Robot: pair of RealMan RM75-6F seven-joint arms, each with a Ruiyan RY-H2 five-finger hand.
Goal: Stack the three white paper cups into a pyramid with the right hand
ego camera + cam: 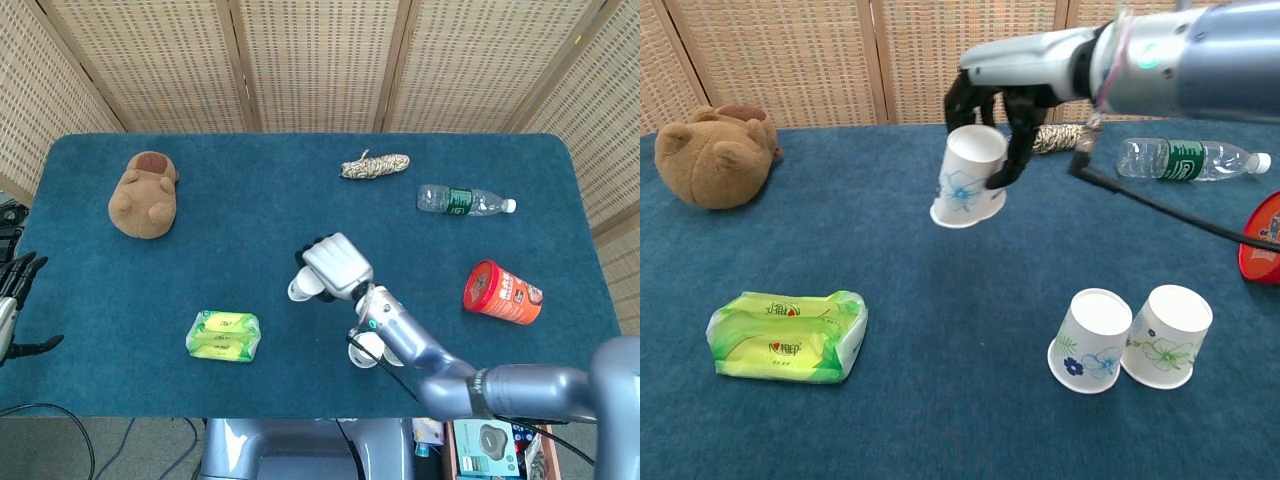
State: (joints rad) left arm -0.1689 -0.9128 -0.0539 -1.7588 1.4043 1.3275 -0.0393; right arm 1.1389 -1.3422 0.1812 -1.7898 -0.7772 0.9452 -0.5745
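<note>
My right hand [1002, 88] grips a white paper cup [968, 182] with a blue flower print and holds it upside down, tilted, well above the table. In the head view the right hand [337, 264] covers most of that cup [299, 290]. Two more white cups stand upside down and touching on the cloth at the front right: one [1091, 340] on the left, the other [1166, 336] on the right. The held cup hangs up and to the left of them. My left hand [14, 300] sits over the table's left edge, fingers apart and holding nothing.
A brown plush bear [712, 155] lies at the back left. A green tissue pack [788, 335] lies at the front left. A coiled rope [375, 165] and a water bottle [1185, 159] lie at the back, and a red tub [501, 292] lies on the right.
</note>
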